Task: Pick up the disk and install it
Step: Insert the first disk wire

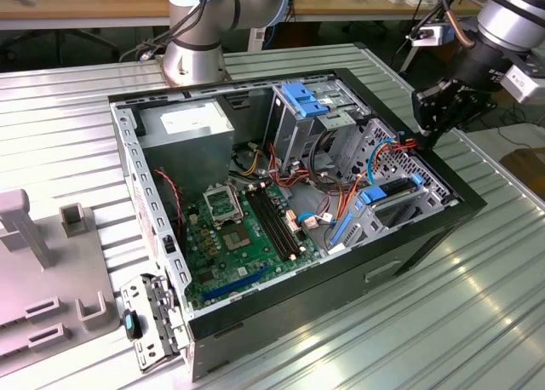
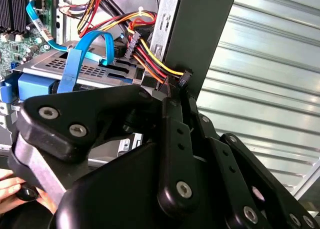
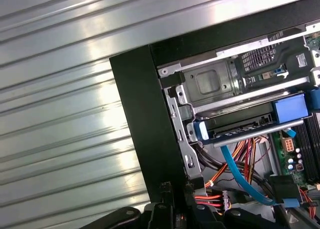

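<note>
- The black gripper [image 1: 430, 133] hangs at the rim of the case [image 1: 281, 309] on the exterior view's right, beside red and yellow wires [image 2: 150, 64]. It is only narrowly open.
- The disk [image 3: 240, 125], a flat dark slab with glossy blue rails, sits slotted in the stamped steel cage [image 3: 210, 84] inside the case.
- The case stands on a ribbed metal table [image 3: 60, 89].

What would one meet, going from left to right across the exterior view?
grey fixture plate → power supply → blue bracket on the silver cage → disk → end effector
</note>
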Controlling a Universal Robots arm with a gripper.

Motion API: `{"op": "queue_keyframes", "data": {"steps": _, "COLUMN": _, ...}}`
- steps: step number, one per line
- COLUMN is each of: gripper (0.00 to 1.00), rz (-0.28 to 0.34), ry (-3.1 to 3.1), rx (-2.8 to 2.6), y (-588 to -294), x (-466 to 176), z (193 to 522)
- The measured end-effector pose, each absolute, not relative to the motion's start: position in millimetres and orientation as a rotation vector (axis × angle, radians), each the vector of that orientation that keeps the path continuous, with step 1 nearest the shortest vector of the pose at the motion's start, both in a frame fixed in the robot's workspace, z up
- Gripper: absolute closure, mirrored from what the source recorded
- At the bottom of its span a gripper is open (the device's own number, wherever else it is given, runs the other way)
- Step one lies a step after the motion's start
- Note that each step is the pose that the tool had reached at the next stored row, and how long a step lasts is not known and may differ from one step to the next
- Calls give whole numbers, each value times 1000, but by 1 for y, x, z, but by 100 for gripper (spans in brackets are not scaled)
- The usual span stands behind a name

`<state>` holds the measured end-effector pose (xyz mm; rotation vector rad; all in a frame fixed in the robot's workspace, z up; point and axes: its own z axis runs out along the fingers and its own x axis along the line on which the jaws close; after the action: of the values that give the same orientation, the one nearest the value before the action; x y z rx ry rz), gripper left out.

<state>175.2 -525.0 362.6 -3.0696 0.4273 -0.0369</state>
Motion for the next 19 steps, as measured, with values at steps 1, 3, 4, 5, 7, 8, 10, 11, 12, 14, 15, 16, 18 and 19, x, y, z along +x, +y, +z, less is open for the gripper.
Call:
{"op": "queue_keyframes", "data": {"steps": 1, "gripper": 81, "rz": -37, "ry": 427, "rx": -3069, "y": -525, "x": 175, "z": 362}}
{"op": "queue_keyframes", "data": {"steps": 3, "gripper": 81, "rz": -37, "ry": 427, "rx": -3069, "y": -525, "x": 175, "z": 362}}
{"op": "queue_keyframes", "data": {"steps": 4, "gripper": 81, "rz": -37, "ry": 427, "rx": -3069, "y": -525, "x": 175, "z": 362}}
{"op": "queue_keyframes", "data": {"steps": 5, "gripper": 81, "rz": -37, "ry": 427, "rx": -3069, "y": -525, "x": 175, "z": 362}}
{"op": "queue_keyframes", "data": {"steps": 7, "gripper": 81, "rz": -37, "ry": 427, "rx": -3069, "y": -525, "x": 175, "z": 362}}
{"op": "queue_keyframes", "data": {"steps": 8, "gripper": 81, "rz": -36, "ry": 427, "rx": -3068, "y": -525, "x": 176, "z": 362}}
{"op": "queue_keyframes", "data": {"steps": 10, "gripper": 73, "rz": -38, "ry": 430, "rx": -3073, "y": -524, "x": 176, "z": 362}}
{"op": "queue_keyframes", "data": {"steps": 11, "gripper": 73, "rz": -39, "ry": 436, "rx": -3077, "y": -521, "x": 176, "z": 362}}
{"op": "queue_keyframes", "data": {"steps": 12, "gripper": 73, "rz": -39, "ry": 439, "rx": -3078, "y": -519, "x": 177, "z": 362}}
{"op": "queue_keyframes", "data": {"steps": 14, "gripper": 73, "rz": -40, "ry": 442, "rx": -3079, "y": -515, "x": 177, "z": 362}}
{"op": "queue_keyframes", "data": {"steps": 15, "gripper": 73, "rz": -40, "ry": 443, "rx": -3079, "y": -515, "x": 178, "z": 362}}
{"op": "queue_keyframes", "data": {"steps": 16, "gripper": 73, "rz": -39, "ry": 443, "rx": -3079, "y": -515, "x": 178, "z": 362}}
{"op": "queue_keyframes", "data": {"steps": 18, "gripper": 73, "rz": -39, "ry": 443, "rx": -3079, "y": -515, "x": 178, "z": 362}}
{"op": "queue_keyframes", "data": {"steps": 19, "gripper": 73, "rz": -39, "ry": 443, "rx": -3079, "y": -515, "x": 178, "z": 362}}
